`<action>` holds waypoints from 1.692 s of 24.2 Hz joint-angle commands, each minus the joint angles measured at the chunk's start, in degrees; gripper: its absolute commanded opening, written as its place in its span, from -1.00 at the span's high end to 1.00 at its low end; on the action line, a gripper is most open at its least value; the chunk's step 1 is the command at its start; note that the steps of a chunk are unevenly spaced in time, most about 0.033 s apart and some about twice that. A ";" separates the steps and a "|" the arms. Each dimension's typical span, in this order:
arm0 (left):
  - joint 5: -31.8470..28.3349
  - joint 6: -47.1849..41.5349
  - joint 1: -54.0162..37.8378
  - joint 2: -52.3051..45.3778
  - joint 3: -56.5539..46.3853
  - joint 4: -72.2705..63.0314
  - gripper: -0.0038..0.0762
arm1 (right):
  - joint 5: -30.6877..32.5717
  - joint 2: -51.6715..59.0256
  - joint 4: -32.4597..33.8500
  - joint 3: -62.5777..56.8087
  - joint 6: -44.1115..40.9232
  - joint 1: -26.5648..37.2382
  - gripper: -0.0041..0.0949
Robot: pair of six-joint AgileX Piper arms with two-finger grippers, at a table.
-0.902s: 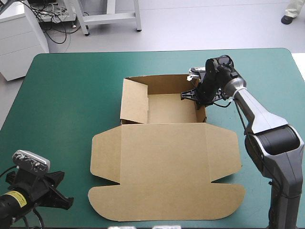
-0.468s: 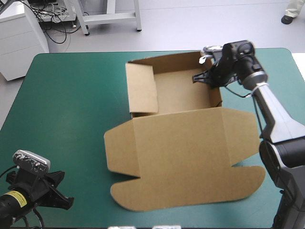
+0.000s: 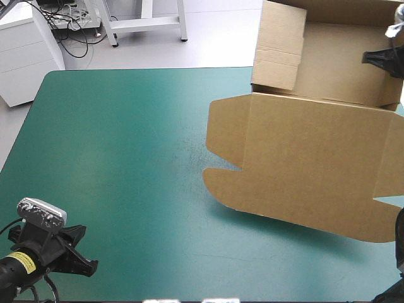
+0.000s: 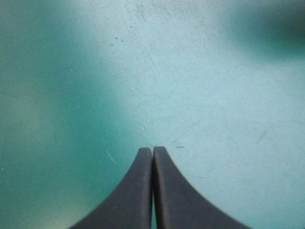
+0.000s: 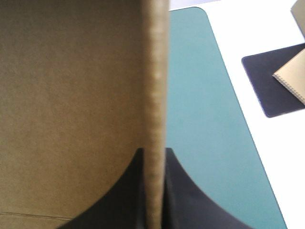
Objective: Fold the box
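The brown box hangs lifted over the table's far right corner. Its tray part has raised walls, and its lid panel with rounded flaps slopes down toward the front. My right gripper is shut on the tray's right wall at the picture's right border. In the right wrist view the wall's edge runs straight out from between my right gripper, with the tray's inside to one side. My left gripper rests low at the near left corner. In its own view, my left gripper is shut over the bare teal-green cover.
The teal-green cover lies bare across the left and middle of the table. Past the table's right edge, a dark mat holds a tan notebook.
My right gripper has carried the box up and toward the far right corner, off the table's middle. The left arm has stayed where it was.
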State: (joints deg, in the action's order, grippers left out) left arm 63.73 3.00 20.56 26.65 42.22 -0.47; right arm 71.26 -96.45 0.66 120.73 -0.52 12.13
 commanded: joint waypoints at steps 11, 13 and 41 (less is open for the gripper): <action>-5.58 -0.15 0.12 0.51 1.25 -0.13 0.98 | 0.13 -6.79 -0.66 1.72 2.20 13.48 0.96; -5.58 -0.15 0.12 0.51 1.25 -0.13 0.98 | 0.13 -9.90 -0.66 1.72 2.20 14.75 0.96; -5.40 0.68 0.12 0.51 1.25 -0.52 0.98 | 0.21 -19.34 -0.66 -1.63 2.61 19.46 -0.42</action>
State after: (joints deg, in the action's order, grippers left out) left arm 61.58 3.05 20.56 26.65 42.15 -0.47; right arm 71.14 -121.29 0.43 117.69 1.58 30.81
